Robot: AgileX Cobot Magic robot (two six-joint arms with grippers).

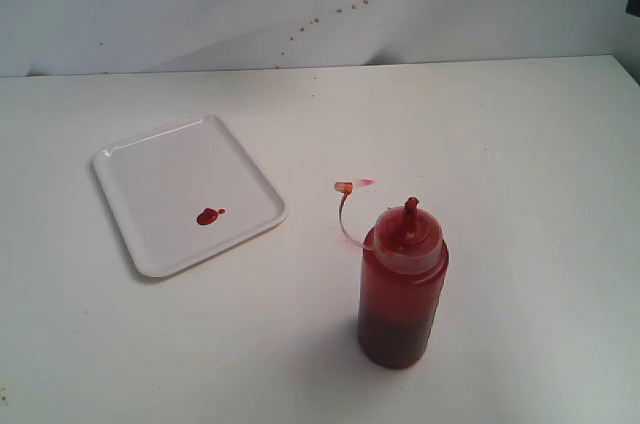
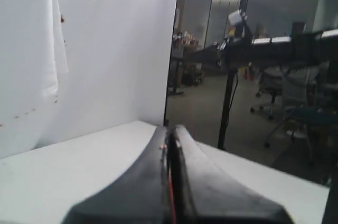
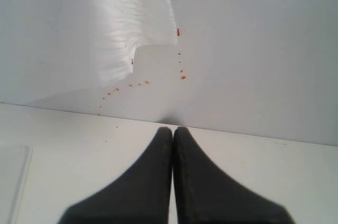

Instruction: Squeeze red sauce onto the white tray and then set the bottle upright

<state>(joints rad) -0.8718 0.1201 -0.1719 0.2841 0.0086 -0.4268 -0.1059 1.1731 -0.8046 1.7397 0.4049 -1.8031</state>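
On the table (image 1: pixel 520 144): from my remote station I see the bottle (image 1: pixel 402 289) standing upright, right of centre in the exterior view, with neither arm touching it.
Bottle: translucent, with sauce showing through its wall and a red-stained nozzle pointing up. Its tethered tip cap (image 1: pixel 344 186) hangs off on a thin strap on the tray's side.
White tray (image 1: pixel 150 169): flat on the table to the bottle's left, well apart from it and turned at an angle.
Red sauce (image 1: pixel 208 215): one small glossy blob with a tiny droplet just beside it, lying inside the tray.
Left gripper (image 2: pixel 170 145): jaws pressed together and empty, seen only in its own wrist view, facing a table corner.
Right gripper (image 3: pixel 173 131): jaws pressed together and empty, facing the back wall.
Back wall (image 1: pixel 330 16): dotted with small red spatters.
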